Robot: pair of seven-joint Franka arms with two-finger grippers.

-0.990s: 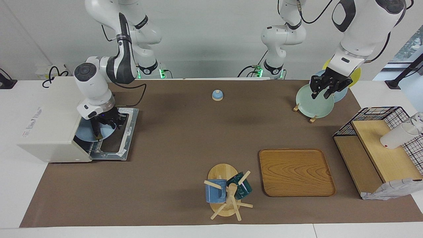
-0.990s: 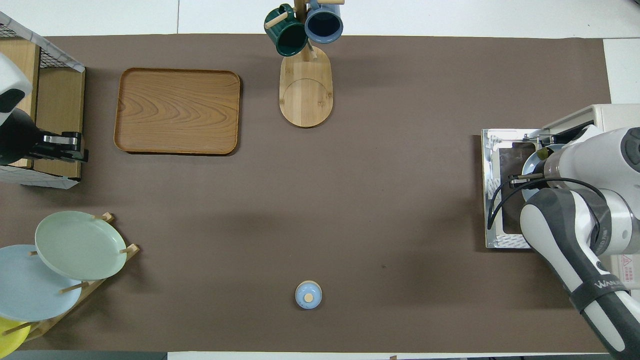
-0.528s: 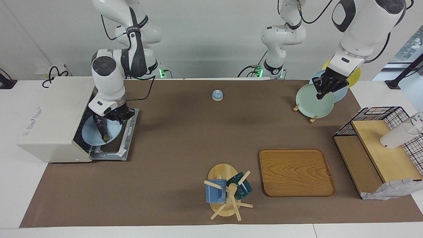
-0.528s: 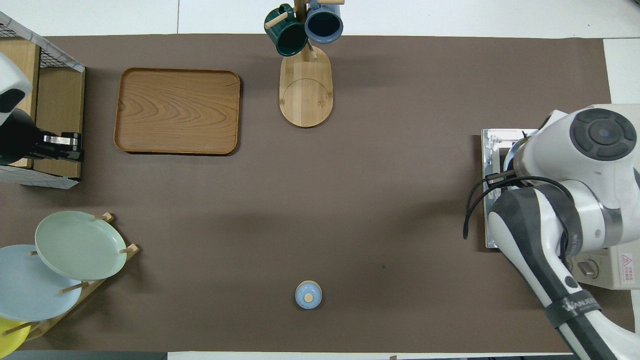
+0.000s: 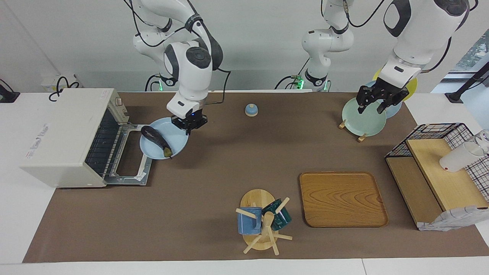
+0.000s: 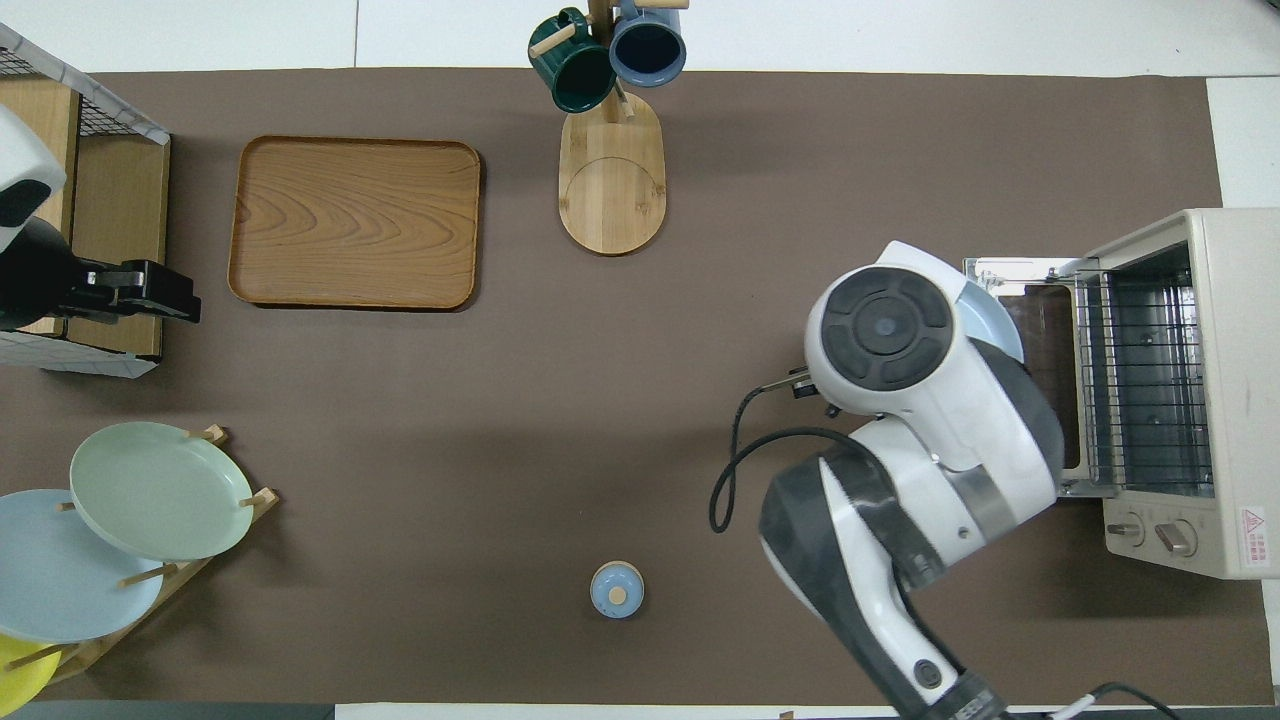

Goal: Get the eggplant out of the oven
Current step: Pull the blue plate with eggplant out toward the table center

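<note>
Pale blue plate (image 5: 164, 143), left of centre in the facing view, carries the eggplant (image 5: 156, 140) clear of the oven (image 5: 63, 137). My right gripper (image 5: 188, 123) pinches its rim. The eggplant lies loose; I judge any tilt or jerk could roll it off. My left gripper (image 5: 372, 102) waits, fingers spread, near the plate rack (image 5: 361, 135), upper right.

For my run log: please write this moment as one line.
right gripper: holds plate rim, over oven door | eggplant: on plate, outside oven | left gripper: open, waits near plate rack
</note>
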